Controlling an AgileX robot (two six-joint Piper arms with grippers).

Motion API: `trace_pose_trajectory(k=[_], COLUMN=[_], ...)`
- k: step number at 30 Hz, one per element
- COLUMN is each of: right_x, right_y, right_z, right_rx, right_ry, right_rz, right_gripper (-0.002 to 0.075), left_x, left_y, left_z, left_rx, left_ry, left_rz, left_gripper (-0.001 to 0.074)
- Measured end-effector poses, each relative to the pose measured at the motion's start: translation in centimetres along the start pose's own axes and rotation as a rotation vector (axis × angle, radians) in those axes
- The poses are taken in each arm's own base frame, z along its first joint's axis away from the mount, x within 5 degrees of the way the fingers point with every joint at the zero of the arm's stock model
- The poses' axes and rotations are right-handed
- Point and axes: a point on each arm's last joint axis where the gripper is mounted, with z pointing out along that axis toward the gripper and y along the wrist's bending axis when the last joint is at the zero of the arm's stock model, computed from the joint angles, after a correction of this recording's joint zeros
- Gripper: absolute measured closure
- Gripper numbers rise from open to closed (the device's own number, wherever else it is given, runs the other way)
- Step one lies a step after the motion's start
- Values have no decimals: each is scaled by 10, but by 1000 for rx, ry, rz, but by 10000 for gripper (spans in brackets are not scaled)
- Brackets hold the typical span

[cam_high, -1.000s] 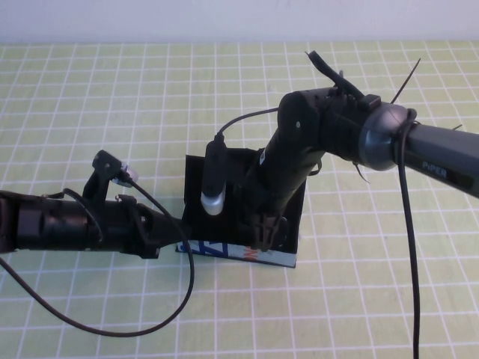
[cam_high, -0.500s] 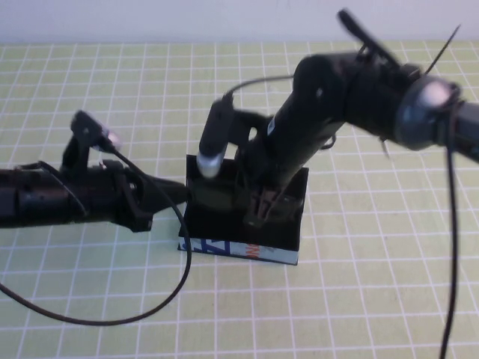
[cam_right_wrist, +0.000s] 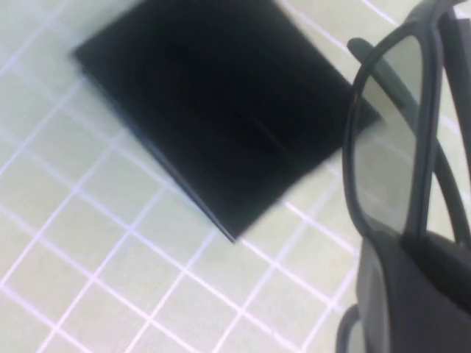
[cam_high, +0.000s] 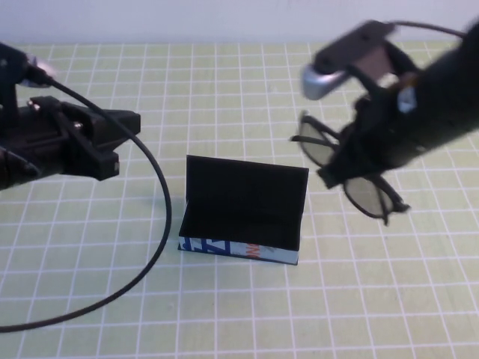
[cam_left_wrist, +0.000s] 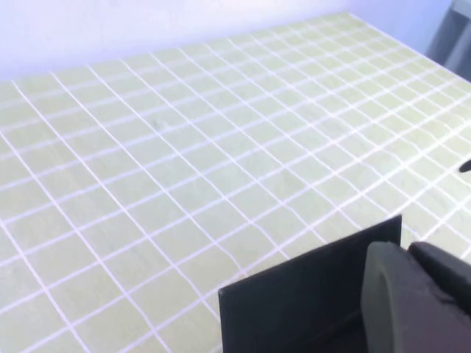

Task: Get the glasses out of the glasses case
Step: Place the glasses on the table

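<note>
Glasses hang in the air just right of the open glasses case on the bench — clenched in the right end effector. Left end effector hovers well left; it is shut and empty.

Both arms are matte black with rounded, tube-like housings. The left hand ends in blocky black fingers; a thin black cable loops from the left arm down over the surface in a wide arc. The right hand is black and blurred. A silver-grey, cylinder-shaped camera module sits on a black bracket above the right wrist, with a black cable leading off it.
</note>
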Motion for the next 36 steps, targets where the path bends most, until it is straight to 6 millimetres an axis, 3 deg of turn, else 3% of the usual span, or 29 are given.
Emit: trace_pose_trajectory(k=[3, 8, 12, 19, 23, 26, 31, 36], right_x=[30, 81, 102, 107, 111, 111, 112, 112], right_y=[-13, -23, -24, -26, -27, -27, -27, -25], right_z=[0, 38, 70, 112, 124, 125, 125, 116], right_rx=[37, 41, 23, 20, 25, 25, 26, 19], right_ry=[-23, 53, 57, 61, 80, 81, 103, 164], right_rz=[186, 419, 513, 586, 596, 596, 588, 569], right_gripper=[717, 715, 717, 712, 704, 641, 461, 402], left_x=[-2, 5, 5, 5, 5, 5, 4, 3], left_y=[-8, -12, -10, -11, -11, -11, -8, -5], left_z=[-11, -20, -21, -22, -22, -22, -22, -25], left_rx=[-19, -68, -94, -92, -88, -90, -125, -173], left_ry=[-22, -33, -42, -45, -45, -46, -54, -60], left_rz=[4, -6, -21, -21, -21, -22, -27, -20], left_gripper=[739, 739, 739, 739, 739, 739, 739, 739])
